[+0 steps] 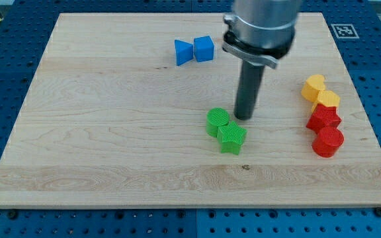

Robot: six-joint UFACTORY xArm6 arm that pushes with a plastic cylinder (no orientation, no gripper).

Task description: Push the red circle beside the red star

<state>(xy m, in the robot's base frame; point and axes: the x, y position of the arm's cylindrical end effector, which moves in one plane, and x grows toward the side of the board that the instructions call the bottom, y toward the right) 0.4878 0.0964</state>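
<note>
The red circle [328, 141] lies at the view's right, touching the lower side of the red star [323, 119]. My tip [244, 118] rests on the board near the middle, well to the left of both red blocks, just to the upper right of the green circle [217, 121] and above the green star [232, 138]. The rod rises from the tip to the arm's grey housing at the view's top.
Two yellow blocks [313, 86] [327, 101] sit above the red star, in a column with it. A blue triangle [183, 51] and a blue cube [204, 48] lie at the upper middle. The wooden board [111, 132] ends close to the red blocks' right.
</note>
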